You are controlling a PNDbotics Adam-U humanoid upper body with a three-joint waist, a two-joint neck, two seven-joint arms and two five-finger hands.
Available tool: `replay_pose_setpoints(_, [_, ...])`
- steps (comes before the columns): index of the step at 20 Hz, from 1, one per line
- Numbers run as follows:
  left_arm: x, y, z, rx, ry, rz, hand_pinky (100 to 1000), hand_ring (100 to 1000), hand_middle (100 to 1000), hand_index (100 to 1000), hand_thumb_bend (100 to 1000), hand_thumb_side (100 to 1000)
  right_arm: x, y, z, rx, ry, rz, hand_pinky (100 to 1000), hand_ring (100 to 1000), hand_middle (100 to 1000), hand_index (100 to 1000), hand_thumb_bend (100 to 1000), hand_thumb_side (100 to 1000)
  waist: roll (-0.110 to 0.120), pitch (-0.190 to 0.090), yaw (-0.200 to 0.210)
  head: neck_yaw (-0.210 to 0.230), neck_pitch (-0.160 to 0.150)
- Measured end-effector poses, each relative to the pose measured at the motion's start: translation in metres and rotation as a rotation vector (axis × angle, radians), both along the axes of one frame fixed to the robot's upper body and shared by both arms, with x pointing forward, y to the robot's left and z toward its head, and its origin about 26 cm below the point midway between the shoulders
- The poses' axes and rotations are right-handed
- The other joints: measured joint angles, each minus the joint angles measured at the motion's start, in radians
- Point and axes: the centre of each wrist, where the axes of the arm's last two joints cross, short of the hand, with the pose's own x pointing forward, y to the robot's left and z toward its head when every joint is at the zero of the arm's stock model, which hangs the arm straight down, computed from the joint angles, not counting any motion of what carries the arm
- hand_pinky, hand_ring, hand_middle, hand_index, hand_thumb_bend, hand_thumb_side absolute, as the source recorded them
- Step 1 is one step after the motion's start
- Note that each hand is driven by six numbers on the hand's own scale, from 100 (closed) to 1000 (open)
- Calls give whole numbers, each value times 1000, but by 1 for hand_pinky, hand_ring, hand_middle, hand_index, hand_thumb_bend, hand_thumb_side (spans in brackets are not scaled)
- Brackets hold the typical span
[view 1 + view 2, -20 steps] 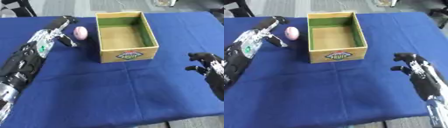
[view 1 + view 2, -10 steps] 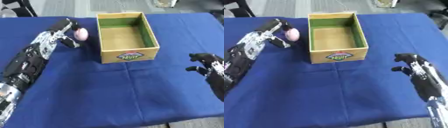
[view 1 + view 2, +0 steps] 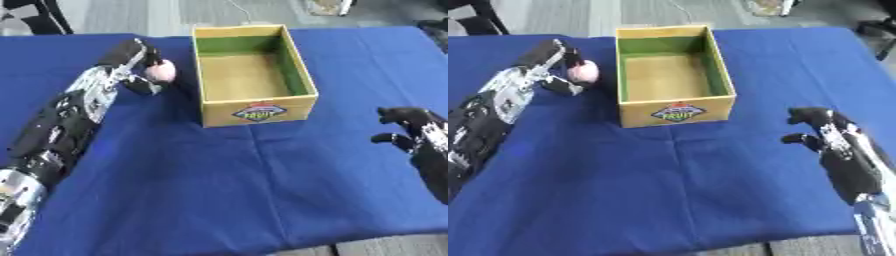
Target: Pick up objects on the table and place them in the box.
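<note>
Cardboard box on a cloth-covered table, with a smooth pink ball and two robot hands.

The box (image 3: 254, 107) looks like matt yellow-brown cardboard, green inside its walls, with a printed label. The blue tablecloth (image 3: 227, 190) is matt and creased. The ball (image 3: 160, 72) looks smooth. The left hand (image 3: 133, 70) and right hand (image 3: 826, 137) are black with silvery, faintly shiny parts.

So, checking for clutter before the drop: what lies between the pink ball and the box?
Only bare blue tablecloth separates the pink ball from the box, clearest in the left eye view.
</note>
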Motion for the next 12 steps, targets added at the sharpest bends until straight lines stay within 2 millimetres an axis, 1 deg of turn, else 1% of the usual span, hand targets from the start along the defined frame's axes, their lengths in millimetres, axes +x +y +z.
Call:
replay_pose_setpoints(3, [0, 0, -1, -7, 0, 2, 505, 538, 437, 596, 398, 100, 0, 0, 0, 0, 0, 0, 645, 946, 621, 725, 100, 557, 0, 0, -1, -3, 0])
replay_pose_setpoints(5, [0, 0, 0, -15, -4, 3, 474, 508, 398, 552, 366, 100, 0, 0, 0, 0, 0, 0, 645, 946, 621, 725, 100, 557, 0, -1, -1, -6, 0])
replay_pose_setpoints(6, [0, -1, 1, -22, -12, 5, 439, 476, 355, 507, 299, 100, 0, 0, 0, 0, 0, 0, 645, 945, 621, 725, 100, 557, 0, -3, -1, -7, 0])
replay_pose_setpoints(7, [0, -2, 2, -29, -25, 7, 426, 462, 336, 488, 269, 100, 0, 0, 0, 0, 0, 0, 645, 945, 621, 725, 100, 556, 1, -4, -1, -7, 0])
replay_pose_setpoints(11, [0, -5, 6, -51, -79, 15, 426, 462, 336, 488, 269, 100, 0, 0, 0, 0, 0, 0, 645, 945, 621, 725, 100, 556, 1, -7, 1, -7, 0])
replay_pose_setpoints(12, [0, -6, 7, -54, -86, 16, 374, 400, 252, 402, 113, 123, 0, 0, 0, 0, 0, 0, 646, 946, 622, 725, 100, 552, 1, -7, 1, -7, 0])
